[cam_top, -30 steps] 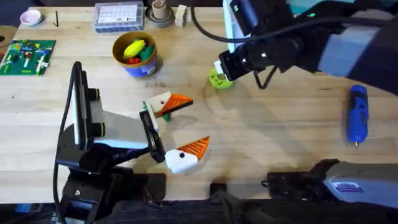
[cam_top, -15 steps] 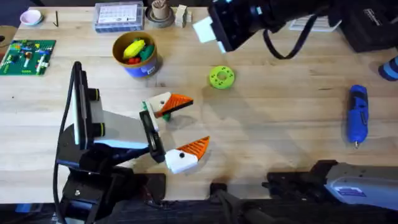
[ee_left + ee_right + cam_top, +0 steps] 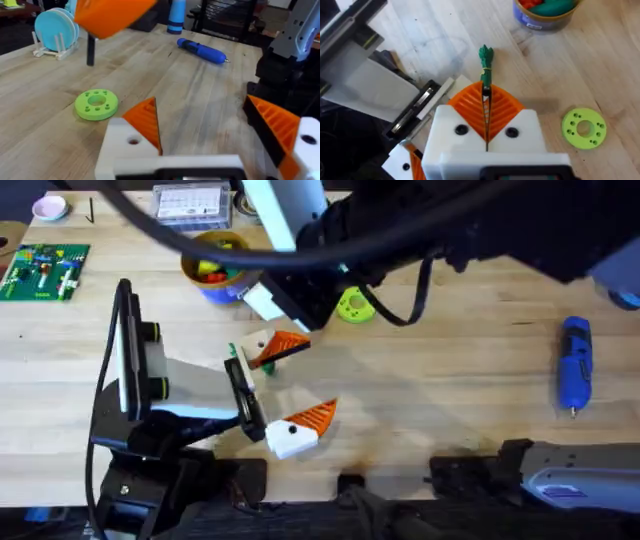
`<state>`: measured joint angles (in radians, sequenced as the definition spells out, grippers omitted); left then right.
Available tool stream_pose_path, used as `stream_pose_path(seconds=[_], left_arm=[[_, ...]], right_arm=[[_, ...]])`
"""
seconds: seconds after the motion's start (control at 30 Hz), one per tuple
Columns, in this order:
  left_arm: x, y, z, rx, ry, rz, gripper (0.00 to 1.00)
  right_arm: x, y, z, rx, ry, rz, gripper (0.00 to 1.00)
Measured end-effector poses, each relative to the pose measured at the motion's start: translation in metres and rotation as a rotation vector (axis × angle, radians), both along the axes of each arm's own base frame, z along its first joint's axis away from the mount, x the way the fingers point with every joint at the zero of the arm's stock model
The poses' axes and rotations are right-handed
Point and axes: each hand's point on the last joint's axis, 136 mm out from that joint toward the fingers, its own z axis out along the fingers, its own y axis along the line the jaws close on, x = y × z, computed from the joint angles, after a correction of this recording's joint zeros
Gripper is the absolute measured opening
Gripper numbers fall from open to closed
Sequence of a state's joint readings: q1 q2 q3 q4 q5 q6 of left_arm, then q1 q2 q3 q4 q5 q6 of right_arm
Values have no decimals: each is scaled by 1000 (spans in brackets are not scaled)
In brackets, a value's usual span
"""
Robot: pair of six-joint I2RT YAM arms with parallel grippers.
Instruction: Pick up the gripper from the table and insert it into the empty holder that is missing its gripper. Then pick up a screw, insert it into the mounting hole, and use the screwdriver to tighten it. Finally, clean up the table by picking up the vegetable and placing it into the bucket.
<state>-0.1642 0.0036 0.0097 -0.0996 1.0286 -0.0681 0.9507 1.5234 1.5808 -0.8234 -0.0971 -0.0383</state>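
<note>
The vegetable [image 3: 486, 57] lies on the table beyond the closed, empty orange pads of my right gripper [image 3: 486, 100], its green leafy end pointing away from the fingertips. In the overhead view the right gripper [image 3: 268, 302] hangs beside the blue bucket [image 3: 212, 278], which the arm partly covers. The bucket [image 3: 544, 14] holds red and green toy food. My left gripper [image 3: 290, 385] is held open above the table with nothing between its fingers [image 3: 137, 127]. At the right lies the blue screwdriver [image 3: 575, 365] [image 3: 202, 50]. The loose gripper, the holder and the screw are out of view.
A flat green ring disc [image 3: 355, 305] [image 3: 584, 128] lies near the table's middle. A clear parts box [image 3: 190, 205], a small pink dish [image 3: 48, 207] and a green board [image 3: 45, 270] sit along the back left. A blue plate rack [image 3: 55, 30] stands behind.
My right arm has swung from the back middle to the left and down, now beside the bucket and above the left gripper. The left arm has not moved.
</note>
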Motion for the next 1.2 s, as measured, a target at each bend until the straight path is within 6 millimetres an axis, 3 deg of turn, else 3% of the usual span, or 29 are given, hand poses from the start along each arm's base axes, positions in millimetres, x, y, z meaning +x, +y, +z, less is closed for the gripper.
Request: stream_pose_path(seconds=[0.47,0.67,0.87,1.2], left_arm=[[0,0,0,0,0,0,993],[0,0,0,0,0,0,992],[0,0,0,-3,11,-3,993],[-1,0,0,-4,14,-5,993]], right_arm=[[-31,13,-21,-25,127,97,6],[-35,11,-26,-45,152,101,6],[-32,15,-45,-87,185,100,6],[-31,17,-46,-83,183,100,6]])
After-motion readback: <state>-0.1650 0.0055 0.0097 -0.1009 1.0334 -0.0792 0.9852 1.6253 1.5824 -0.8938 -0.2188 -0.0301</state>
